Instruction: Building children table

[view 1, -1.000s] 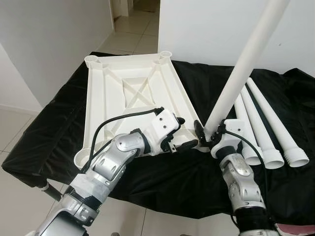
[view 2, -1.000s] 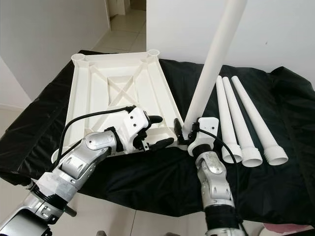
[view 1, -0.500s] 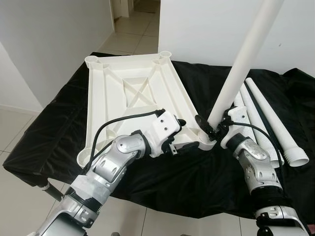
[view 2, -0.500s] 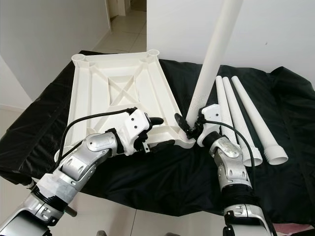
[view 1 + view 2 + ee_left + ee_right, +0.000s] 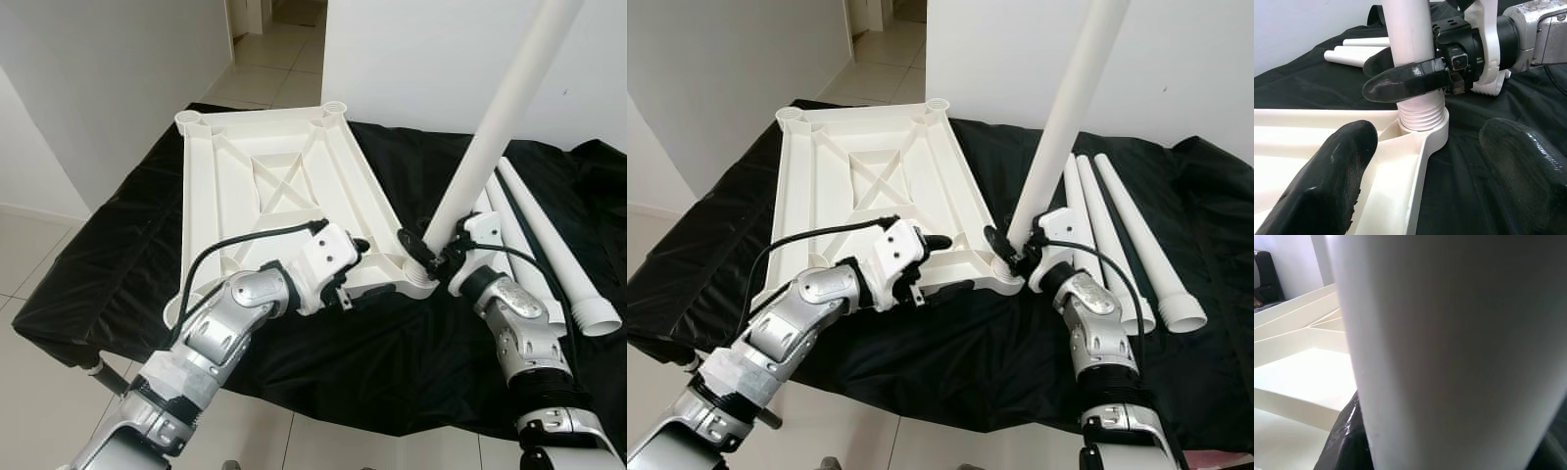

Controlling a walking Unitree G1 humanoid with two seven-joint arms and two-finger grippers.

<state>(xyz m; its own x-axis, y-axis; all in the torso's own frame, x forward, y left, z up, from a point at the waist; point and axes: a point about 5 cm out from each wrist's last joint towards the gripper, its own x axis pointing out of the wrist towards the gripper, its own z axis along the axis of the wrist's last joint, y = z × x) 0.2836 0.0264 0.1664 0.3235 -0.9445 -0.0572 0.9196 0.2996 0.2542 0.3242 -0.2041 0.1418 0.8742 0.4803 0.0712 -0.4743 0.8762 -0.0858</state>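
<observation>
The white table top panel [image 5: 269, 191] lies upside down on the black cloth [image 5: 118, 255], ribs and cross-brace facing up, a round socket at each corner. At the near right corner socket [image 5: 419, 284], the right end effector [image 5: 428, 253] has its black fingers clenched around the base of a long white table leg [image 5: 500, 117], which stands tilted, its top leaning away to the right. In the left wrist view, the leg's threaded end [image 5: 1420, 117] sits in that corner socket, one black finger [image 5: 1403, 81] of the right end effector wrapped across the tube just above the threads.

The left end effector [image 5: 364, 269] sits over the panel's near edge, just beside that same corner. Its two black fingers [image 5: 1327, 171] are spread apart, one over the panel rim and one over the cloth, grasping nothing.

Off to the right, spare white legs [image 5: 1117, 235] lie side by side on the cloth, flared ends toward the robot. Beyond the cloth, a white wall [image 5: 411, 59] and pale tiled floor [image 5: 265, 69].
</observation>
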